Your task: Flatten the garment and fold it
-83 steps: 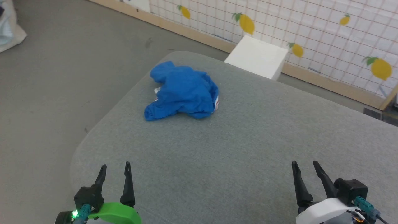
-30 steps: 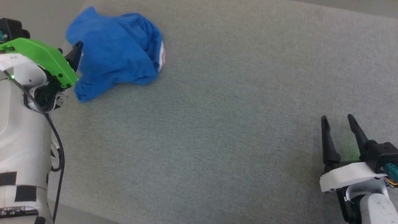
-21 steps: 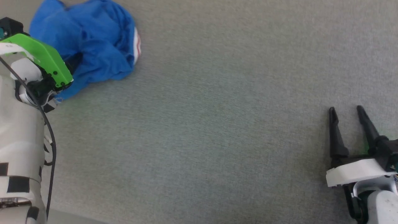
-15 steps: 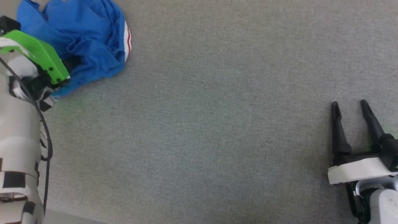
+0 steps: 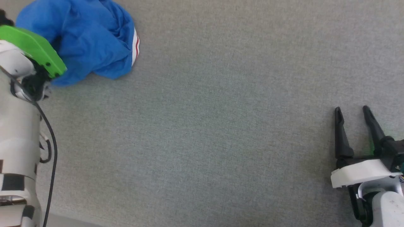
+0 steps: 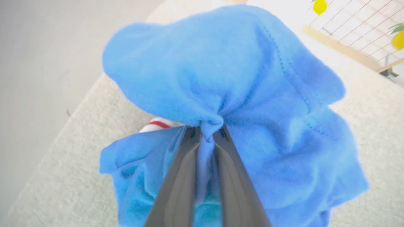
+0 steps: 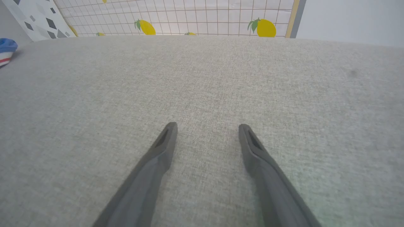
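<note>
Worktop (image 5: 221, 126): grey woven cover, plain. It runs under both sets of jaws and out past their tips. In the left wrist view its rounded edge lies to the left of the left jaws, with grey floor (image 6: 38, 63) beyond it.

Wall (image 7: 202, 15): white with a grid pattern and yellow lemons. It is far ahead of the right jaws, past the far edge of the worktop.

T-shirt (image 5: 91, 37): royal blue, crumpled in a heap on the worktop, not spread flat. It sits at the tips of the left jaws and well apart from the right jaws, off to their left. In the left wrist view the cloth bulges up over the jaw tips and hangs down on both sides of them.

Left arm (image 5: 15, 135): pale forearm with a black cable (image 5: 52, 151) looped along it. The green cover (image 5: 31, 47) at the wrist overlaps the near side of the heap in the head view.

Left jaws: closed together on a pinch of the blue cloth. A narrow fold runs down between the two fingers (image 6: 180, 176) and puckers at their tips.

Right jaws: wide apart and empty, with bare worktop between and ahead of them. Cannot tell whether the tips touch the cover. A white cover (image 5: 359, 171) sits behind them.

Striped trim (image 5: 135, 47): red and white, at the edge of the heap on the side toward the right jaws. Another bit peeks out just left of the left jaw tips.
</note>
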{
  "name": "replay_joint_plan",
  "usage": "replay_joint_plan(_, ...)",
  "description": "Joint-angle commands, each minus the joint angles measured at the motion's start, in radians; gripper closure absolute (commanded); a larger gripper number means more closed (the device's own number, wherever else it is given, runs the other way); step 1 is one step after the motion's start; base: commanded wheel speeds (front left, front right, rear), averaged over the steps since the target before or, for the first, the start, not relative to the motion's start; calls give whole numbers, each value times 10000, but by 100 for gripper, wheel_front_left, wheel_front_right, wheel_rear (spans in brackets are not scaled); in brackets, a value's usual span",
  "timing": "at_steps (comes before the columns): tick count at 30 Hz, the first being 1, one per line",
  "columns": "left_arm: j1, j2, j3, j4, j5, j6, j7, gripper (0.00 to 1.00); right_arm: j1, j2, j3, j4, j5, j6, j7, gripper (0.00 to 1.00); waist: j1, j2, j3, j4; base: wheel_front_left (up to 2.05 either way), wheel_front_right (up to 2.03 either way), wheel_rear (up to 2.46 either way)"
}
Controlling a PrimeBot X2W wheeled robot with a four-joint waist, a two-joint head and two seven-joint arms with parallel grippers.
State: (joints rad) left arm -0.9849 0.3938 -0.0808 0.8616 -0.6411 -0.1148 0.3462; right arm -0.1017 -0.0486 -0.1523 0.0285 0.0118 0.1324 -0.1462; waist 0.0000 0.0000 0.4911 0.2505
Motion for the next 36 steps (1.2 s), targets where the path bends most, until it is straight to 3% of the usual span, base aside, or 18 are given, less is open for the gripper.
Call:
replay_joint_plan(1, -212, 173, -20, -190, 207, -57, -510, 100, 6, -16, 40, 300, 96, -17, -42, 0, 0, 0, -427, 11, 0, 0, 0)
replay_joint_plan(9, -988, 548, -337, -695, 588, -115, -1740, 100, 42, -16, 359, 1211, 497, -17, -424, 0, 0, 0, -1649, -237, 0, 0, 0)
replay_joint_plan(17, -1550, 671, -1151, -1478, 699, -151, -1608, 100, 184, -16, 552, 2016, 878, -17, -760, 0, 0, 0, -2760, -634, 0, 0, 0)
replay_joint_plan(25, -1488, 381, -2628, -2908, -274, -157, -1151, 100, 197, -16, 606, 2455, 1083, -17, -977, 0, 0, 0, -3446, -1146, 0, 0, 0)
replay_joint_plan(36, -723, -331, -4832, -4025, -1360, -158, -930, 100, 176, -16, 471, 2851, 1244, -17, -1117, 0, 0, 0, -3859, -2369, 0, 0, 0)
